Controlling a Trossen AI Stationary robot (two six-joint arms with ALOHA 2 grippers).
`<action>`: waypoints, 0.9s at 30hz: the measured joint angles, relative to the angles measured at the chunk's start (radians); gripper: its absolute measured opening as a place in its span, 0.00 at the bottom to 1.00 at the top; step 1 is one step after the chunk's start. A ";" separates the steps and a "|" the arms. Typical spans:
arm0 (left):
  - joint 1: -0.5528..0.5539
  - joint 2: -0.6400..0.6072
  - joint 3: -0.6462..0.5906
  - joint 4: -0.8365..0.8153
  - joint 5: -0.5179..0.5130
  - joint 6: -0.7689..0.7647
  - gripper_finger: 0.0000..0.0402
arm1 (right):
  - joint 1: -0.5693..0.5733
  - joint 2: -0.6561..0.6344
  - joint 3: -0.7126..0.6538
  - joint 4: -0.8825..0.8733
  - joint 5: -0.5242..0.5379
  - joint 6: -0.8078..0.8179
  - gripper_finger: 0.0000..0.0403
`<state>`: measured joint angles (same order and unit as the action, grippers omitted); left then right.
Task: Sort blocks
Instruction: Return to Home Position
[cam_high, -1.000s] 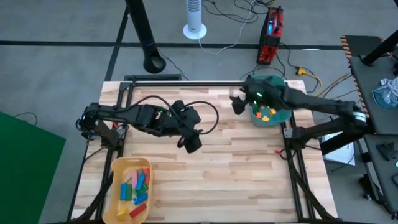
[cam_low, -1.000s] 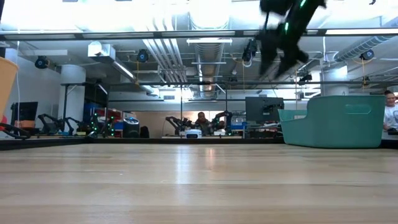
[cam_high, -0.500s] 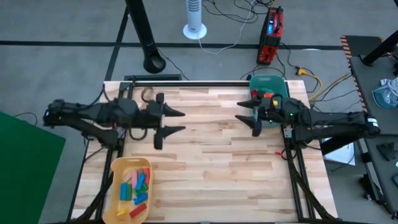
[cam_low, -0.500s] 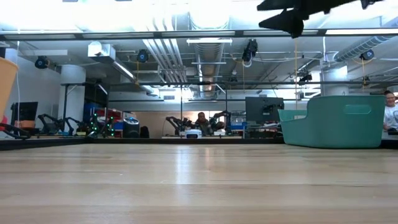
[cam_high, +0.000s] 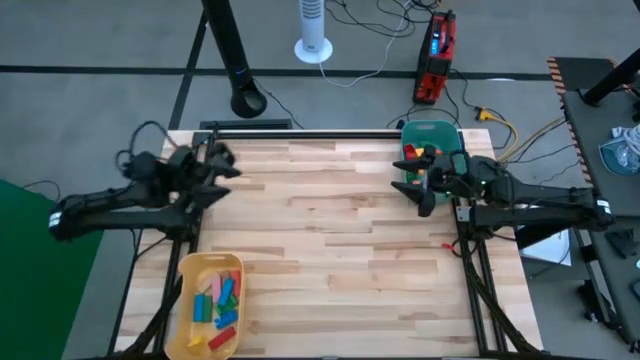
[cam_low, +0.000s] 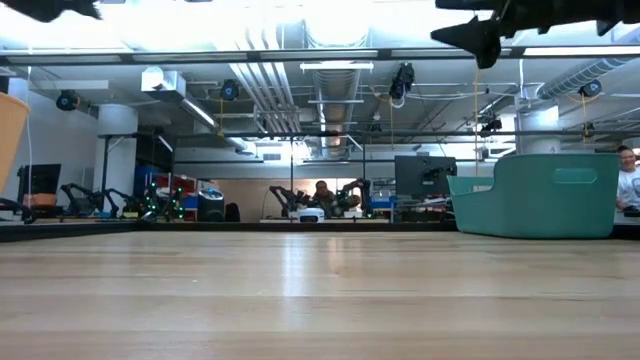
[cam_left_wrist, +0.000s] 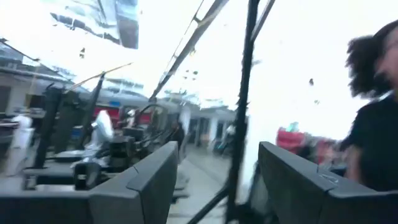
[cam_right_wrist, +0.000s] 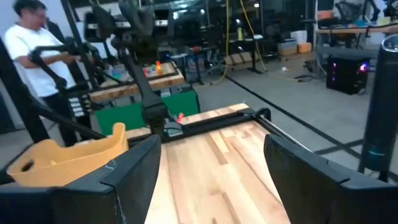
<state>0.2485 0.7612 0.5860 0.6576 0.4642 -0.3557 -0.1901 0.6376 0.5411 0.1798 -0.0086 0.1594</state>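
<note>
Several blocks (cam_high: 218, 300) lie in the yellow tray (cam_high: 192, 268) at the table's near left corner. More blocks (cam_high: 424, 160) lie in the teal bin (cam_high: 432, 131) at the far right edge. My left gripper (cam_high: 225, 163) hangs high over the table's far left part, open with nothing between its fingers (cam_left_wrist: 149, 186). My right gripper (cam_high: 416, 190) hangs high at the right edge, just near of the bin. It points level across the table, open, with nothing between its fingers (cam_right_wrist: 134, 174).
Bare wooden tabletop (cam_high: 330, 230) lies between the two arms. The teal bin (cam_low: 535, 195) stands at the right in the low view. A person (cam_right_wrist: 31, 56) stands beyond the table's left side, and another person (cam_left_wrist: 373, 130) shows in the left wrist view.
My left gripper has drawn back from the table's middle toward the left edge and tipped from pointing down to pointing slightly upward. My right gripper has risen beside the teal bin and tipped up to level.
</note>
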 joint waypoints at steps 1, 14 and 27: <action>0.001 -0.058 -0.026 -0.007 0.000 -0.035 0.52 | 0.003 -0.014 0.000 -0.007 0.000 0.002 0.69; -0.223 -0.518 -0.020 -0.586 -0.381 0.227 0.52 | -0.008 -0.139 -0.036 -0.120 0.035 0.218 0.77; -0.243 -0.758 -0.324 -0.393 -0.462 0.269 0.52 | -0.127 -0.139 -0.236 0.375 -0.239 0.115 0.78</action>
<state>0.0051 0.0033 0.2623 0.2648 0.0020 -0.0868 -0.3170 0.4984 0.3052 0.5546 -0.2479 0.2739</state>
